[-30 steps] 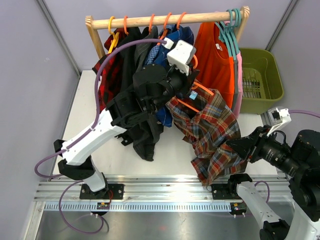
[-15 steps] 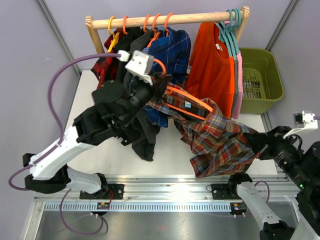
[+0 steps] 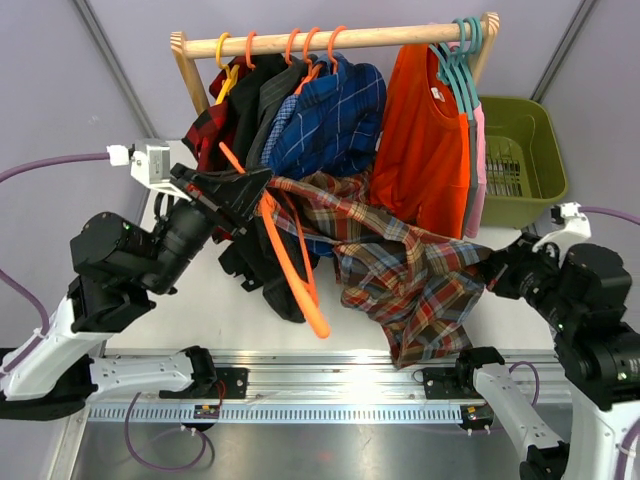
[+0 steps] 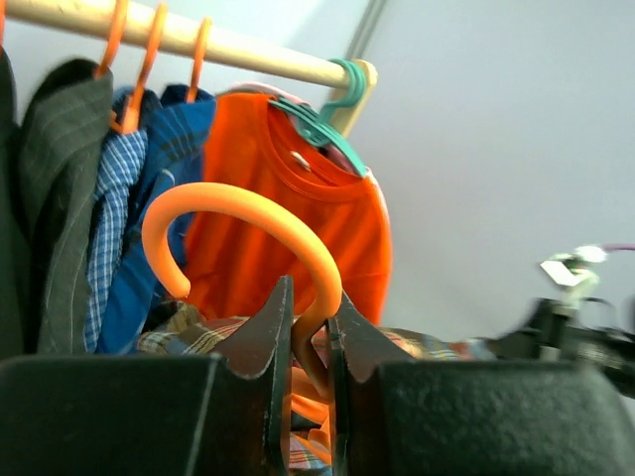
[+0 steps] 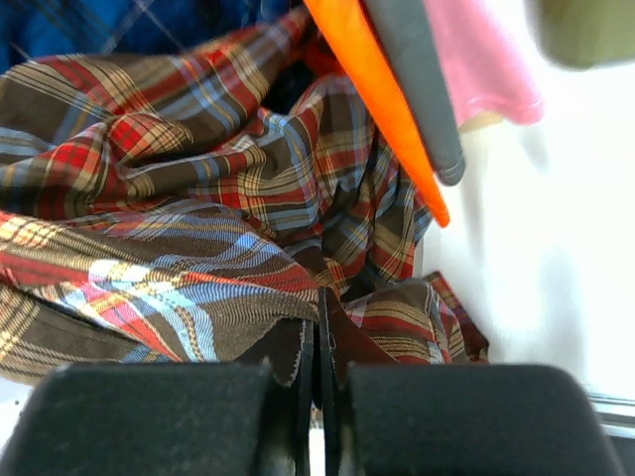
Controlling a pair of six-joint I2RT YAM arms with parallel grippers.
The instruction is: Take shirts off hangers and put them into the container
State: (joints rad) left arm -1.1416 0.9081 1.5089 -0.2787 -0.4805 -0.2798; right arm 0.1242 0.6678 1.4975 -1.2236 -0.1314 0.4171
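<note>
One gripped hanger [image 4: 253,203]; one gripped shirt [image 3: 410,280].

Pink shirt [image 3: 479,180] mostly behind orange shirt [image 3: 425,140]

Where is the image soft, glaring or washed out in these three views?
Top external: sharp throughout, glare on the metal base rail. Left wrist: the bright orange plastic hanger hook is crisp, the fingers holding it dark and soft. Right wrist: the brown-red-teal plaid shirt is sharp, the olive-green plastic basket corner is a blur, the white table nearly blown out.
</note>
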